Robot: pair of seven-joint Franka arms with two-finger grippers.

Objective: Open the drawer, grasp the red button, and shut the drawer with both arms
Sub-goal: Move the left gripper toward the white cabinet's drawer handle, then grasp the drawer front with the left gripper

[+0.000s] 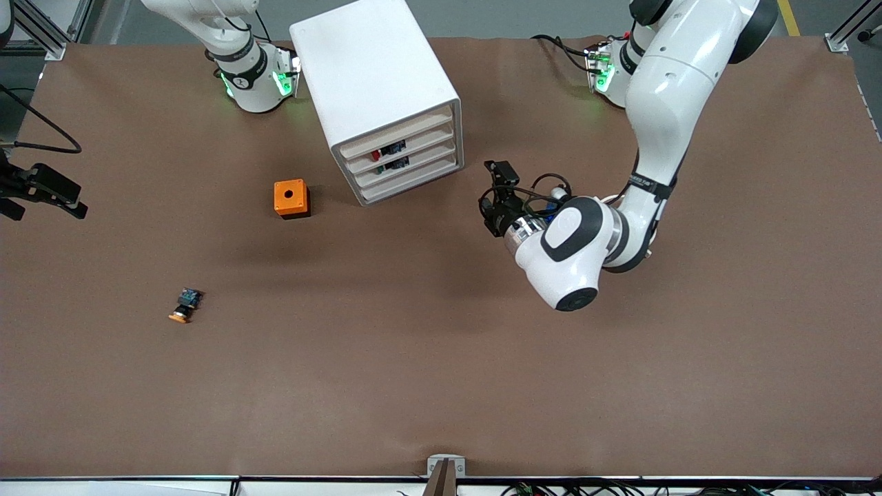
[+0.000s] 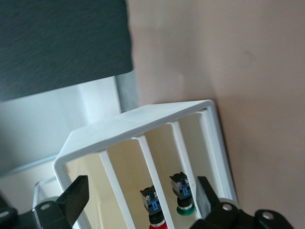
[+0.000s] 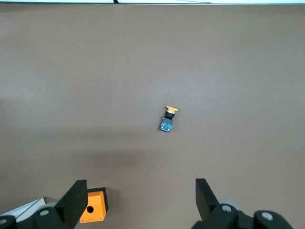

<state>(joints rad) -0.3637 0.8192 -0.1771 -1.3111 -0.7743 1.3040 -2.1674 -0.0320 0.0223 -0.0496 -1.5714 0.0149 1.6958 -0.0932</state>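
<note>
the boxy white plastic cabinet stands on the brown worktop between the two arm bases, its four drawer fronts angled toward the left arm's end. the shallow white drawer with the cream front strip, second from the top, looks shut, flush with its neighbours. inside it, seen through the front, lies the small push button with the round red cap; a like button with a green cap sits in the drawer below.

the left hand hangs at drawer height in front of the cabinet, turned to face the drawers – its wrist view looks straight at them, the two black fingers spread wide with nothing between them. that facing suits a reach for the drawer's front edge, so i judge the opening has not begun.

the right hand waits high over the worktop at the right arm's end, fingers wide apart and empty, looking down on the orange cube with a round hole and, nearer the front camera, the orange-capped button. both are likely distractors – neither needs touching.
</note>
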